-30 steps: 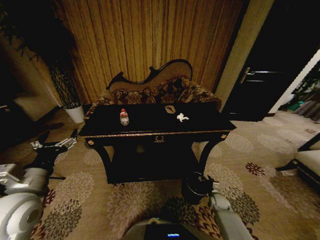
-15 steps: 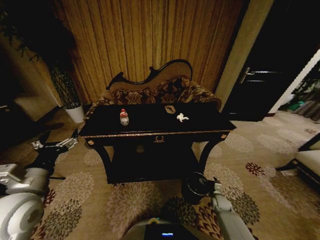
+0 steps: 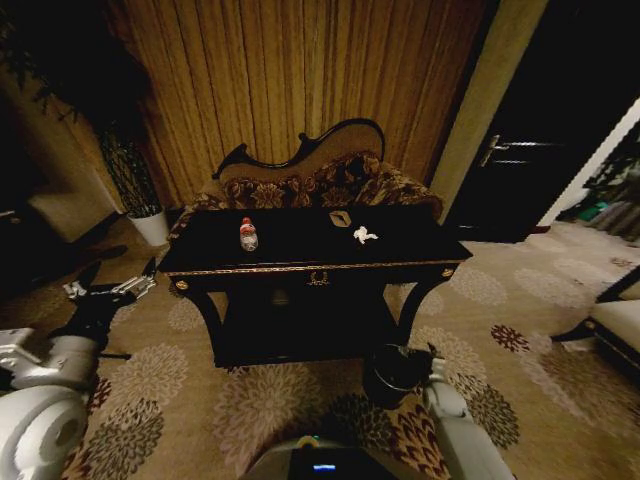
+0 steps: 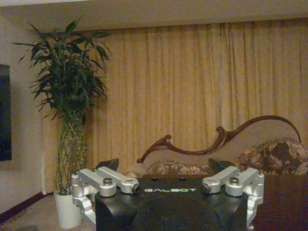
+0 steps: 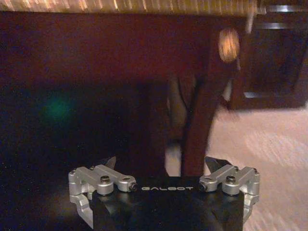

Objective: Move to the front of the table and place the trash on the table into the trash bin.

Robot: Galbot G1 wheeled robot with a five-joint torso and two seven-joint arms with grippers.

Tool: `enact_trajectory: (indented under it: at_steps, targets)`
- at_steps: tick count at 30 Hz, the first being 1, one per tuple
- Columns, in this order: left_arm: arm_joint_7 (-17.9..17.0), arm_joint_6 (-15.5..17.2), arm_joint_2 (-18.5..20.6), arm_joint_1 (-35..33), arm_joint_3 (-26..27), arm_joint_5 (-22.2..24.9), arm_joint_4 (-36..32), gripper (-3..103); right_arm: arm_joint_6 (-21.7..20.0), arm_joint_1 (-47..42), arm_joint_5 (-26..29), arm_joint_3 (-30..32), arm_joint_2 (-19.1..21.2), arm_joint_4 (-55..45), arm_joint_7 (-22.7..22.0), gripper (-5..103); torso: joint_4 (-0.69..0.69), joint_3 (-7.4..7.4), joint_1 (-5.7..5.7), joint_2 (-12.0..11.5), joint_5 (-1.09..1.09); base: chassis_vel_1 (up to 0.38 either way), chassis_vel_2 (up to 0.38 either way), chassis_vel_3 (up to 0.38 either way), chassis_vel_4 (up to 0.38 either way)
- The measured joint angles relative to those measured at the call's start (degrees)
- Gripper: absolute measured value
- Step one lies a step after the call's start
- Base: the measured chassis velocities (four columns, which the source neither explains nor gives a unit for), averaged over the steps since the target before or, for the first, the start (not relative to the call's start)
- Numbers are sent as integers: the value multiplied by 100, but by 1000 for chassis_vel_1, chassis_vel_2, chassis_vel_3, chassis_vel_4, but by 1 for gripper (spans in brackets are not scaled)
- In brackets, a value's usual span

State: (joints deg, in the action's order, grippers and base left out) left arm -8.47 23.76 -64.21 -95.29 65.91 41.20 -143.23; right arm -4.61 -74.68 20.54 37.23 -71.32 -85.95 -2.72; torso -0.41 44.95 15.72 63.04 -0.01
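Table (image 3: 310, 268): glossy black top, gold edge trim, curved legs, lower shelf; stands on floral-patterned carpet (image 3: 250, 400). On tabletop: clear plastic bottle (image 3: 248, 235) upright toward table's left end; tan angular piece (image 3: 340, 218) and crumpled white paper (image 3: 365, 235) right of table centre. Trash bin (image 3: 392, 372): round, dark, on carpet by table's front right leg. Behind table: floral sofa (image 3: 320, 185), pleated golden curtain (image 3: 300, 80). Left gripper (image 3: 110, 285) left of table, fingers spread apart. Right gripper (image 5: 163, 168) low beside bin, fingers spread, facing table leg.
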Motion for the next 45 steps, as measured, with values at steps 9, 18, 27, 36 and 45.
enact_trajectory:
  at_steps: [9, 18, 27, 36, 45]
  targets:
    - [-2, -1, -27, 9, -44, -1, 0, 100, -697, -341, 501, 139, 297, -1967, 4, 100, -2, 0, 0, 0, 1, 0, 0, 0, 0]
    - [-14, 0, -91, -16, -25, -5, 0, 100, -1248, -581, 971, 231, 462, -3729, -4, 100, -2, 0, 0, 0, 1, 0, 0, 0, 0]
    - [-9, 2, -94, -15, -32, -5, 0, 100, -1312, -551, 914, 212, 531, -4123, -10, 100, -1, 0, 0, 0, 1, 0, 0, 0, 0]
    - [12, 39, -74, -6, -9, -8, 0, 100, -1276, -549, 718, 200, 531, -4156, 151, 100, -1, 0, 0, 0, 1, 0, 0, 0, 0]
    - [-29, 50, -18, 7, 33, -7, 0, 100, -1184, -576, 764, 171, 548, -4258, 282, 100, -1, 0, -1, 1, 1, -4, 4, 8, -7]
